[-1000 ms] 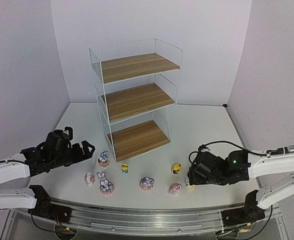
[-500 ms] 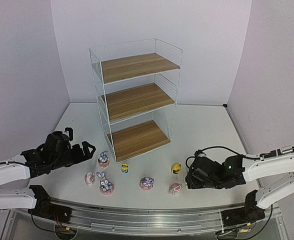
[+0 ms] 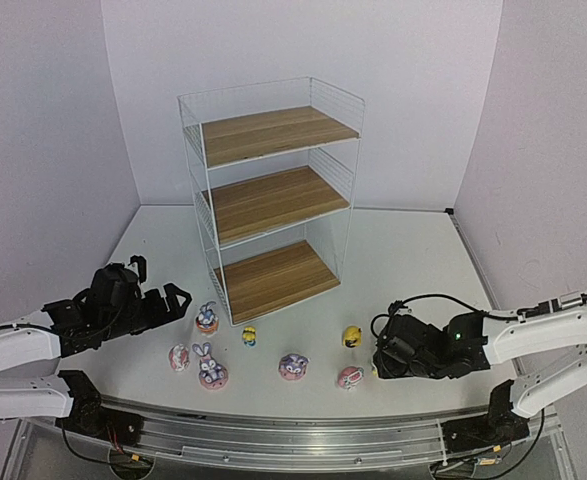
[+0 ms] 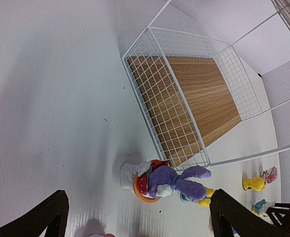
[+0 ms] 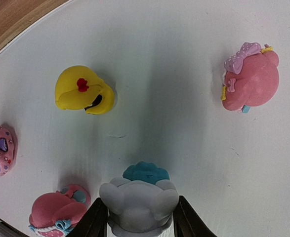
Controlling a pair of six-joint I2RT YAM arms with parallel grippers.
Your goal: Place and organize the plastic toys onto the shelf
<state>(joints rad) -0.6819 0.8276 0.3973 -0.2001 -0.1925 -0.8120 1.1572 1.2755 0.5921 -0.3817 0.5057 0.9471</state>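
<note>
My right gripper (image 5: 139, 219) has a finger against each side of a grey-white toy with a blue top (image 5: 140, 202), which stands on the table. In the top view the right gripper (image 3: 378, 362) hides that toy. Around it lie a yellow toy (image 5: 84, 90), a pink round toy (image 5: 251, 79) and another pink toy (image 5: 58, 212). My left gripper (image 4: 140, 217) is open above a purple long-eared bunny (image 4: 167, 180) by the shelf's corner (image 4: 184, 98). The shelf (image 3: 273, 190) stands at the back with bare boards. Several toys (image 3: 211, 366) lie in a row before it.
The white table (image 3: 413, 260) runs between purple walls. A metal rail (image 3: 293, 430) with both arm bases lines the near edge. A small yellow toy (image 4: 256, 183) sits past the bunny in the left wrist view.
The right gripper has sunk lower and narrowed its jaws onto the grey-white toy. The left arm has stayed still.
</note>
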